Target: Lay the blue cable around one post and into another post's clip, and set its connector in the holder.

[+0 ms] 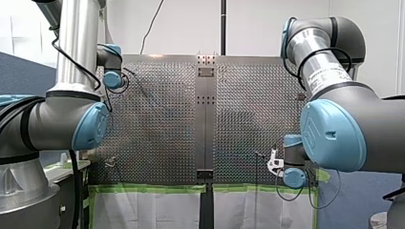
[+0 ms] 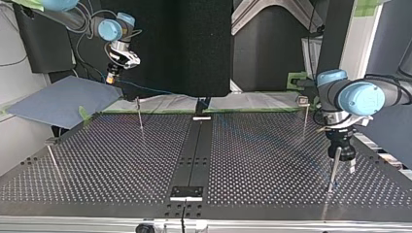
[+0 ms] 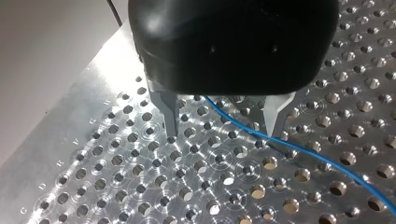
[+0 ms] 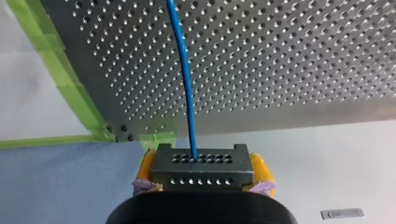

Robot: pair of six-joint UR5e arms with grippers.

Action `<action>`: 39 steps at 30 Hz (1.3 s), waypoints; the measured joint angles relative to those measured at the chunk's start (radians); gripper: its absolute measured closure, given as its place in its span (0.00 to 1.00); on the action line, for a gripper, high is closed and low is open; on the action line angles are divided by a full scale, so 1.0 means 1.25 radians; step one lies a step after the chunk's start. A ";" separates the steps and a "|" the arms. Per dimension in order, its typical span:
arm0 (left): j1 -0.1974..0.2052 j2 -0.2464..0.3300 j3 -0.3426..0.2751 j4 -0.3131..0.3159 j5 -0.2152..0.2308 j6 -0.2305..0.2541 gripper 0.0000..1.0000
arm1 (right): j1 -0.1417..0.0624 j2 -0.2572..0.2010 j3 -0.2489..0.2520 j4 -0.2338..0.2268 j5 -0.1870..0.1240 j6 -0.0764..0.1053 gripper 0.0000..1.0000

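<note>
The right claw pinches the black connector out beyond the worktop edge, apparently to hold the blue cable strung over the holes, while the left claw, spread low on the worktop, straddles that cable, seemingly ready to grip it.

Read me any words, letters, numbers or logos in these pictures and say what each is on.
Nothing reads clearly.
Single engraved letters along the edge of the perforated metal table, left wrist view: too faint to read surely.
Dark lettering on my right arm's silver tube, front view: too blurred to read.
</note>
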 joint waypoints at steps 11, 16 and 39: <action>0.003 0.000 0.000 0.001 0.000 -0.001 0.10 | -0.072 0.080 0.025 -0.061 -0.026 0.044 1.00; 0.005 0.000 0.000 0.002 0.000 -0.001 0.10 | -0.094 0.112 0.029 -0.078 -0.043 0.040 1.00; 0.002 0.000 0.000 -0.002 -0.001 0.002 0.10 | -0.076 0.048 0.030 -0.035 -0.038 0.024 1.00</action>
